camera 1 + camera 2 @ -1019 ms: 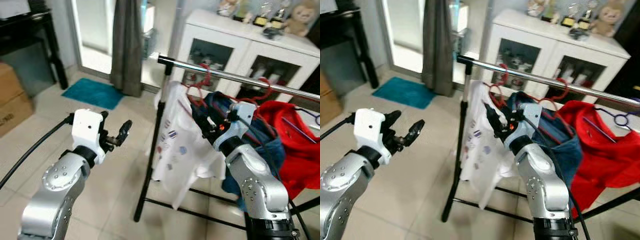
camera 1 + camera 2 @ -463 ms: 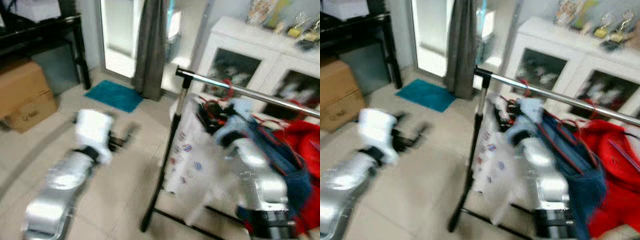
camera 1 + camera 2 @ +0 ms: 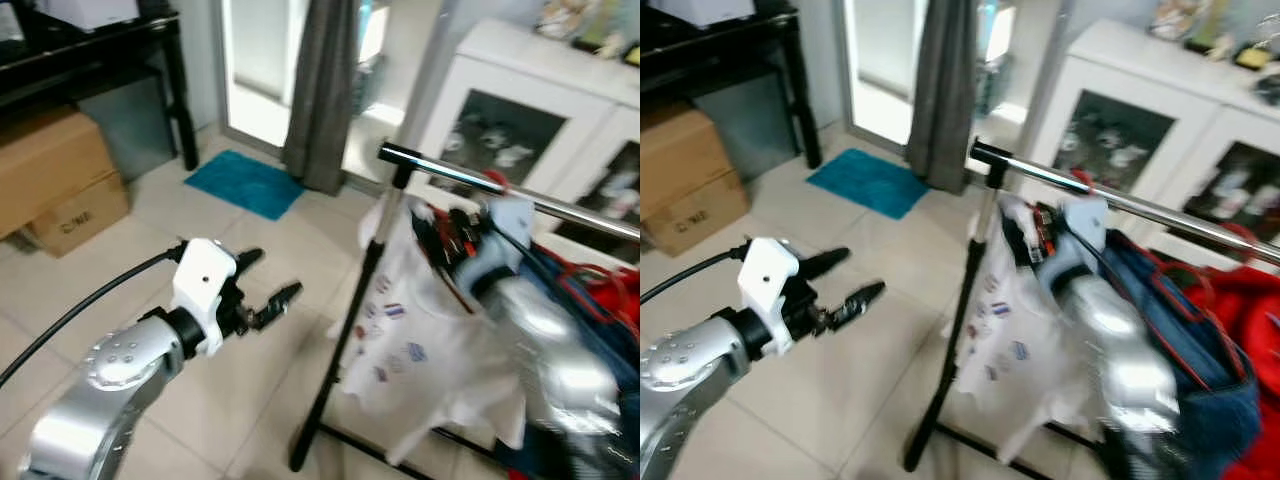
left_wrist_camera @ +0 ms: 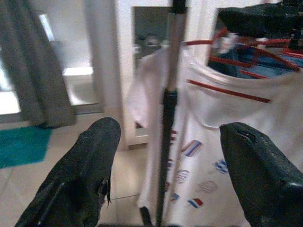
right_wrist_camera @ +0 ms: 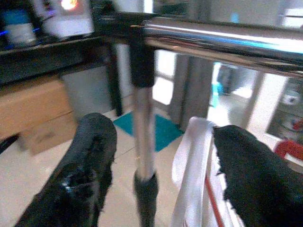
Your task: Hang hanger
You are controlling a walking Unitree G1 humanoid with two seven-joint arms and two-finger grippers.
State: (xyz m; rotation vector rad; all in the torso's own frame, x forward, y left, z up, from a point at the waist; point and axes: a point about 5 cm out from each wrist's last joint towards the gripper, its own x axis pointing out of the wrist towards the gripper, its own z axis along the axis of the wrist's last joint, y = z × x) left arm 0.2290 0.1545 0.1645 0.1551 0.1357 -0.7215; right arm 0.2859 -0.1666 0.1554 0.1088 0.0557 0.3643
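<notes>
A chrome clothes rail (image 3: 500, 185) on a black post (image 3: 345, 340) carries a white printed shirt (image 3: 415, 335) on a red hanger (image 4: 227, 90), nearest the rail's end. A blue garment on another red hanger and a red one on a purple hanger hang behind it. My right gripper (image 5: 170, 165) is raised at the hanger hooks just under the rail's end, open and holding nothing; its arm (image 3: 535, 325) is blurred. My left gripper (image 3: 265, 280) hovers open over the floor to the left of the post, empty, pointing at the shirt.
Cardboard boxes (image 3: 50, 175) sit under a black table (image 3: 100, 40) at the left. A teal mat (image 3: 245, 183) lies before a grey curtain (image 3: 325, 90). A white glass-door cabinet (image 3: 520, 110) stands behind the rack. Tiled floor spreads left of the post.
The whole picture has shifted, so the camera has moved: the rack now sits further right and the boxes have come into view. Both grippers stay open, the right one by the hooks.
</notes>
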